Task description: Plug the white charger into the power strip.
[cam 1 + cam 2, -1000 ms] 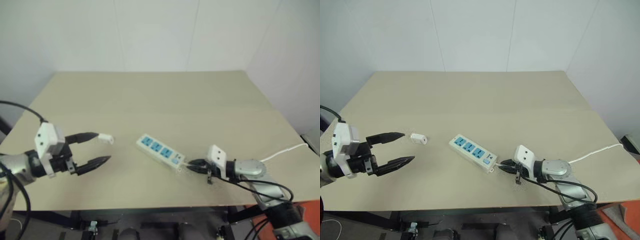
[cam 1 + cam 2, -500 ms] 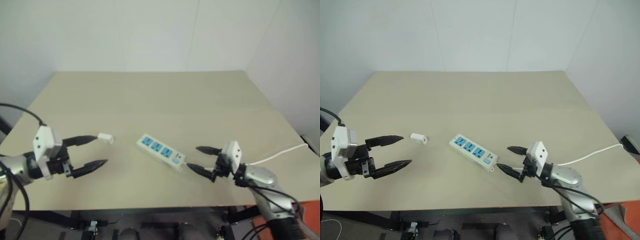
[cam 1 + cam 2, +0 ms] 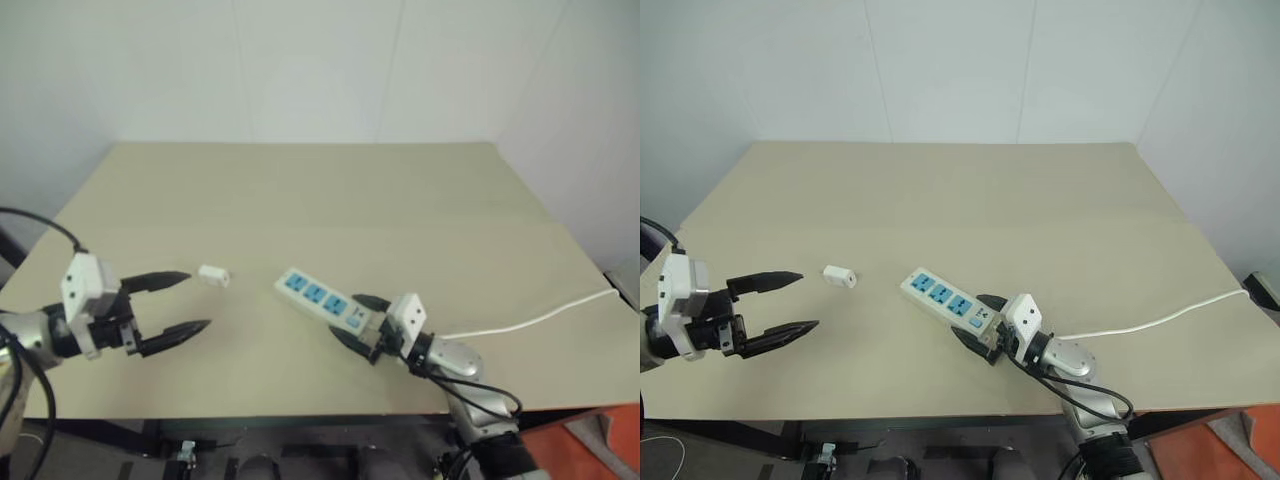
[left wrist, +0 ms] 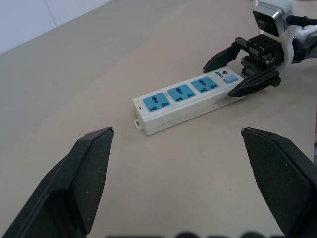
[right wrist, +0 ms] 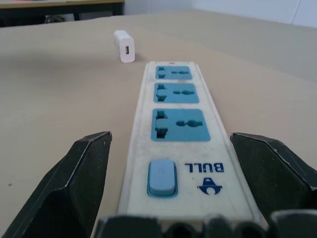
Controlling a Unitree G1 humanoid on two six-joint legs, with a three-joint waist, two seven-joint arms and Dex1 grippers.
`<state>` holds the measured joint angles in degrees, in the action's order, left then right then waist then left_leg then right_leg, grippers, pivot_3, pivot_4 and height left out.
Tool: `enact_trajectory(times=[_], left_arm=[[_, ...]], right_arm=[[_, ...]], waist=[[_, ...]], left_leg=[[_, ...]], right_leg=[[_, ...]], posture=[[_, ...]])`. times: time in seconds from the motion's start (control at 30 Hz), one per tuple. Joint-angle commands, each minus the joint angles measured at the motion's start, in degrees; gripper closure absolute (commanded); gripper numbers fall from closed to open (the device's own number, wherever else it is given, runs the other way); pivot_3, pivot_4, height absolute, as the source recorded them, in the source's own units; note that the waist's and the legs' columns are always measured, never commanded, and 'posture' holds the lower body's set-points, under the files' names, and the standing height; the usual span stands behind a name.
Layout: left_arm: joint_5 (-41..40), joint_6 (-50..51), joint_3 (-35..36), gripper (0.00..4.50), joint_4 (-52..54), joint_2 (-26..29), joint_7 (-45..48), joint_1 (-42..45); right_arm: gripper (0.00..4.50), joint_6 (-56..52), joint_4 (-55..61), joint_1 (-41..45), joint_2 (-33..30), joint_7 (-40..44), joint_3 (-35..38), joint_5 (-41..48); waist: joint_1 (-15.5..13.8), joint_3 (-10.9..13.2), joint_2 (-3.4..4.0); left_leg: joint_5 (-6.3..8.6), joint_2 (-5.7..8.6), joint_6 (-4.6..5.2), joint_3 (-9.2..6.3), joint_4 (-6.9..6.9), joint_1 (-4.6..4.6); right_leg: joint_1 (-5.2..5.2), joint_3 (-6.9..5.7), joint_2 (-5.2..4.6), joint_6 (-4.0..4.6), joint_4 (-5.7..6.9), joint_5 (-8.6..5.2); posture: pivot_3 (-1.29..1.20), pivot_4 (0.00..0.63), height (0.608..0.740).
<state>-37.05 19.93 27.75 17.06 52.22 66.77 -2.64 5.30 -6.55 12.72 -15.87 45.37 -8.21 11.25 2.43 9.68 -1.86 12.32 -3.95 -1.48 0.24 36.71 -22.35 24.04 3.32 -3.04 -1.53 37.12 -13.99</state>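
The power strip point(image 3: 322, 298) lies at an angle on the tan table, near the front at the middle, blue sockets up. My right gripper point(image 3: 345, 318) is open, with one black finger on each side of the strip's switch end point(image 5: 162, 177). The white charger point(image 3: 213, 274) lies on the table to the left of the strip, apart from it. My left gripper point(image 3: 195, 300) is open and empty, hovering just left of the charger and pointing toward it and the strip point(image 4: 185, 101).
The strip's thin white cable point(image 3: 530, 320) runs from behind my right gripper to the table's right edge. The table's front edge point(image 3: 300, 412) is close below both grippers. White walls stand behind the table.
My right gripper went from shut at the cable end to open, then moved left so its fingers flank the strip's switch end. The left gripper has barely moved.
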Motion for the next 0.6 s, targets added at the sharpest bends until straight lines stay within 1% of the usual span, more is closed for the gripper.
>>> enact_trajectory(times=[0.03, 0.43, 0.6], left_arm=[[0.26, -1.52, 1.16, 0.0, -0.1, -0.04, 0.32, -0.2], [0.43, -2.46, 2.3, 0.0, 0.14, -0.23, 0.37, -1.78], [0.33, -2.32, 3.35, 0.0, 0.86, -0.17, 0.18, -2.72]], right_arm=[[0.02, 2.69, -2.35, 1.77, 0.8, 0.04, 0.03, -0.35], [0.02, 6.74, -12.0, 5.31, 4.24, 2.19, -1.6, -1.46], [0.02, 6.62, -13.24, 5.29, 3.54, 3.15, -1.85, -2.02]], waist=[[0.09, 0.0, 0.0], [0.33, -0.03, -0.03], [0.55, -0.09, -0.1]], left_leg=[[0.0, 0.0, 0.0, 0.0, 0.0, 0.0], [0.0, -0.04, 0.0, 0.0, 0.0, 0.05], [0.0, -0.05, 0.0, 0.01, 0.0, 0.1]], right_leg=[[0.0, 0.0, 0.0, 0.0, 0.0, 0.0], [-0.02, 0.02, 0.04, 0.08, 0.02, 0.05], [-0.06, 0.03, 0.05, 0.09, 0.02, 0.06]], posture=[[0.0, 0.15, 0.74], [0.0, 0.15, 0.74], [0.0, 0.15, 0.74]])
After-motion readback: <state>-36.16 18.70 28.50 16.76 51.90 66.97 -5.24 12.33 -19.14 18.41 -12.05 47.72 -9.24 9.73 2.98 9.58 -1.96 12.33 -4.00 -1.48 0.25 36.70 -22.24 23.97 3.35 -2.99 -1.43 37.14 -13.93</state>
